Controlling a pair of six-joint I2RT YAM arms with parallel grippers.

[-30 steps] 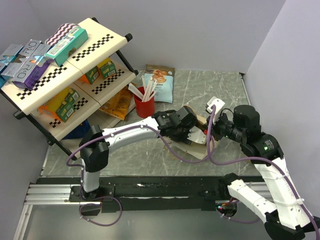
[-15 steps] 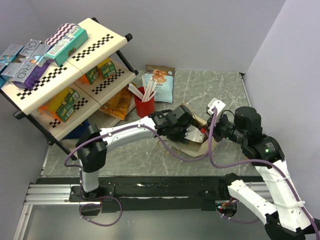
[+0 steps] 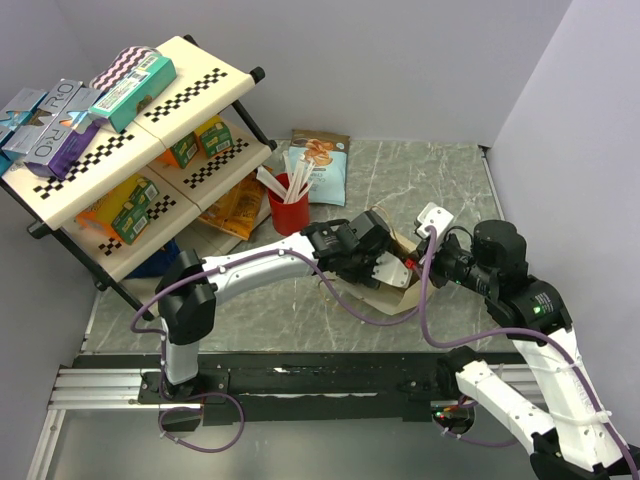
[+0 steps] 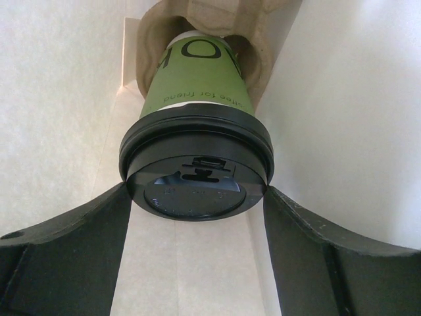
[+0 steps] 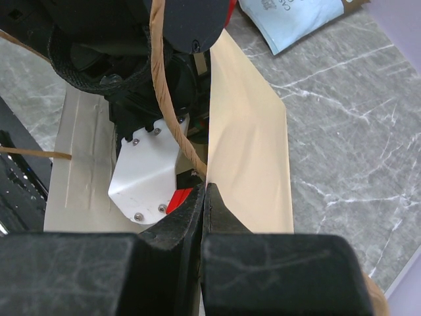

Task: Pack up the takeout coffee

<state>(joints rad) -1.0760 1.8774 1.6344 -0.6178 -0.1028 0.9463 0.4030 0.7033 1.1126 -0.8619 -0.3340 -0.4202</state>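
The takeout coffee (image 4: 197, 76), a green paper cup with a black lid (image 4: 196, 178), sits in a brown pulp cup carrier (image 4: 154, 33) inside a cream paper bag (image 4: 329, 99). My left gripper (image 4: 196, 197) reaches into the bag (image 3: 395, 300), and its fingers (image 4: 79, 243) touch the lid on both sides. In the top view the left gripper (image 3: 383, 265) hides the cup. My right gripper (image 5: 206, 191) is shut on the bag's upper edge (image 5: 247, 145) next to its twine handle (image 5: 168, 99). It also shows in the top view (image 3: 425, 262).
A red cup with white stirrers (image 3: 288, 212) stands behind the bag. A blue snack pouch (image 3: 318, 165) lies at the back. A tilted checkered shelf (image 3: 100, 180) with boxes and packets fills the left side. The right arm's elbow (image 3: 500, 250) is in front of the table, at the lower right.
My left gripper has stayed still in the bag. My right arm has drawn a little to the right while holding the bag's edge.
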